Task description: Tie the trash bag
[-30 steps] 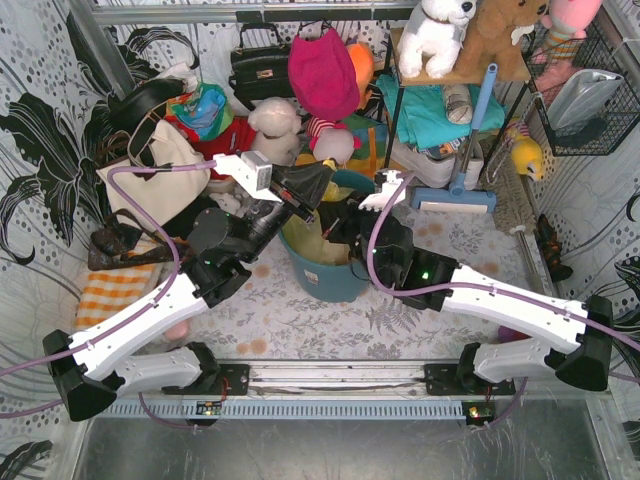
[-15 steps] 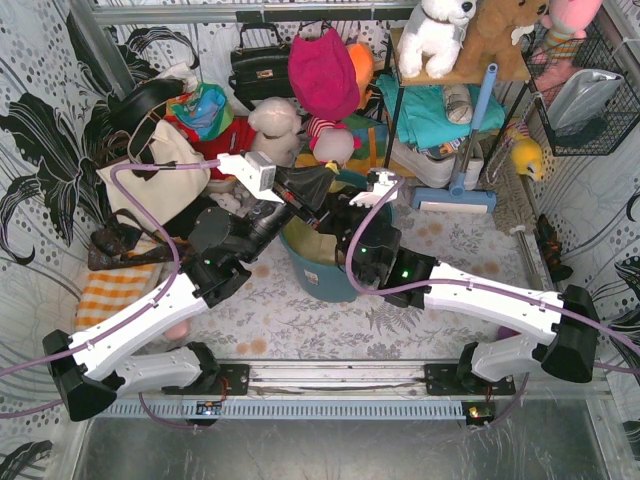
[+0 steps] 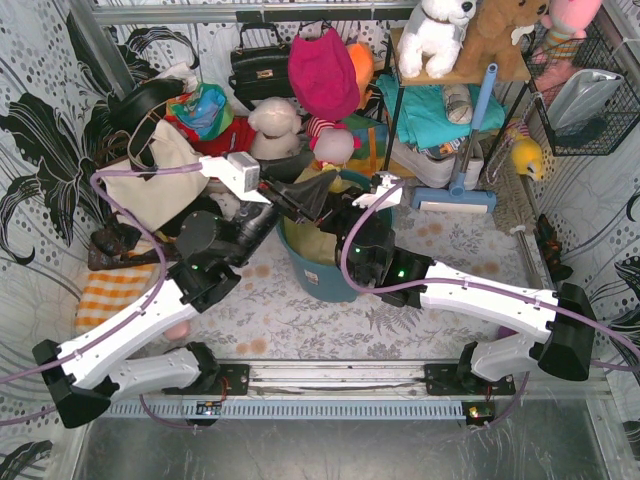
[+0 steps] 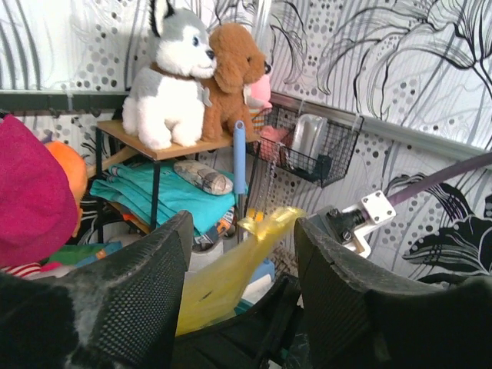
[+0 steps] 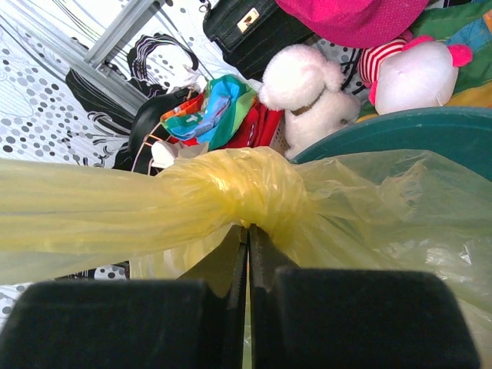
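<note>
We see a translucent yellow-green trash bag (image 5: 231, 192) in a teal bin (image 3: 335, 282). The pale table (image 3: 320, 322) is printed with grey ferns and brown spots. White walls (image 3: 40, 120) carry black flowers and dots.

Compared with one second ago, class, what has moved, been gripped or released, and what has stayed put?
The left gripper opened and released the trash bag, and its arm drew slightly left. The right arm turned its gripper slightly, still over the bin. The right gripper stays shut on the bag under the knot; the bin hasn't moved.
</note>
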Motion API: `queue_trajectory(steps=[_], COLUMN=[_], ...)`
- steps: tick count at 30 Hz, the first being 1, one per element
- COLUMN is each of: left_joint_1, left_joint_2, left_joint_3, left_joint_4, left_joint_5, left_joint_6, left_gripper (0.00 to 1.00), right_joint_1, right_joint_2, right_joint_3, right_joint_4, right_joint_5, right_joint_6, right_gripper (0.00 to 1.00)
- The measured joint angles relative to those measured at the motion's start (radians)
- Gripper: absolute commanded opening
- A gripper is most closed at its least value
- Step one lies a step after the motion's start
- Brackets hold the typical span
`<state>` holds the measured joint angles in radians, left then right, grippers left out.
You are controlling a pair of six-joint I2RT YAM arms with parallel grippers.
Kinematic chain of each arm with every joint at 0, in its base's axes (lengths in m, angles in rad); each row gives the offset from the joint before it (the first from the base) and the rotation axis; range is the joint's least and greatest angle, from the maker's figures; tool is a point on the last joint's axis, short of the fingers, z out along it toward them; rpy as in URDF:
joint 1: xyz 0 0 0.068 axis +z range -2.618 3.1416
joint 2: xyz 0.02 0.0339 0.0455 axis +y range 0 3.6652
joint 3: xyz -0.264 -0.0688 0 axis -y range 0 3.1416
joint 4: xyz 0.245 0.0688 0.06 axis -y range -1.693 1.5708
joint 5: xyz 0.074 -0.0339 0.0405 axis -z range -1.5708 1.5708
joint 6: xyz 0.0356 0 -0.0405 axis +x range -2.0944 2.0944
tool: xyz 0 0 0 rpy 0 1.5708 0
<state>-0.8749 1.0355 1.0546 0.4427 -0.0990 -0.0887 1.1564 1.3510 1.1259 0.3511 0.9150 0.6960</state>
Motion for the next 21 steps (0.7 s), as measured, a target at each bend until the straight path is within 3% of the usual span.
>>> queue_trajectory(steps=[10, 18, 21], left_joint_1=[0.000, 0.016, 0.085], left_joint_2=[-0.123, -0.119, -0.098], left_joint_3=[0.002, 0.069, 0.100], left_joint_4=[-0.060, -0.303, -0.423], left_joint_5=[-0.129, -0.334, -0.320], left_joint_6=[0.003, -0.046, -0.122], left_gripper=[0.84, 0.82, 0.82], right_joint_1=[0.000, 0.000, 0.000], right_joint_2=[-0.001, -0.009, -0.013], right_joint_3=[-0.010, -0.021, -0.021], right_joint_4=[-0.018, -0.030, -0.030], right_joint_5=[0.000, 0.010, 0.010], right_joint_6=[0.024, 0.026, 0.026], right_gripper=[0.00, 0.00, 0.00])
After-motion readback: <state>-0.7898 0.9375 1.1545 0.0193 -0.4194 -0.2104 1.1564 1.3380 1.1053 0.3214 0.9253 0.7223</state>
